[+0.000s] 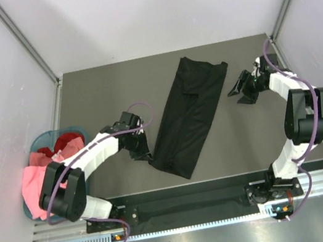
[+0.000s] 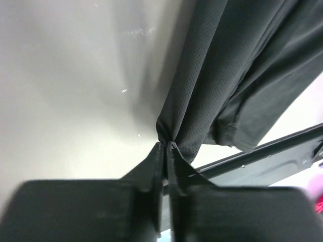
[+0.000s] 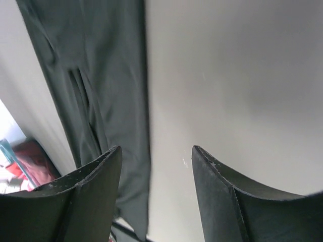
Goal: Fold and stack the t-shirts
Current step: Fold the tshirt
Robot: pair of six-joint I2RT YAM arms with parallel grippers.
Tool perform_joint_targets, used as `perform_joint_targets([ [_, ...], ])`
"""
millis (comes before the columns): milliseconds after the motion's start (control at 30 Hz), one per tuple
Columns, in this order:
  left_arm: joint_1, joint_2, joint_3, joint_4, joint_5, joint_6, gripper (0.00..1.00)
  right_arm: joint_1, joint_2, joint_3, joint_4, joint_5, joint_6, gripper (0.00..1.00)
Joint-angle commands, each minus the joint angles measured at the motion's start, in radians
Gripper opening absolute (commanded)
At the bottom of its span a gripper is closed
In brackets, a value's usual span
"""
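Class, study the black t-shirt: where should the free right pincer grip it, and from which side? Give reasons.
Probably the far right corner of the black t-shirt, approached from the right. It lies as a flat diagonal strip, the left pincer pinches its near end, and the open right pincer sits beside that corner.

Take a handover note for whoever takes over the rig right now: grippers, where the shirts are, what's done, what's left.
Left gripper: shut on the near corner of the black shirt.
Right gripper: open, empty, right of the shirt's far end.
Black shirt: diagonal at mid-table, folded into a long narrow strip.
Pink shirt and red shirt: bunched in the basket at the left edge.
Done: lengthwise folds on black.
Left: fold black crosswise, fold pink and red, stack all three.
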Motion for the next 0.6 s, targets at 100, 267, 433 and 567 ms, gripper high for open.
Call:
perform_joint_targets([
  [100,0.000,-0.074,0.057,-0.057,-0.084,0.010,0.39,-0.002,0.146,0.201,0.098,-0.016,0.005,0.58],
  [267,0.004,0.010,0.286,-0.053,-0.166,0.102,0.53,-0.004,0.264,0.333,0.139,0.004,0.011,0.58],
  [433,0.032,0.202,0.500,0.100,-0.179,0.191,0.56,-0.004,0.375,0.436,0.148,0.007,0.040,0.59],
  [567,0.064,0.370,0.646,0.240,-0.167,0.243,0.57,-0.005,0.436,0.498,0.173,0.008,0.062,0.59],
])
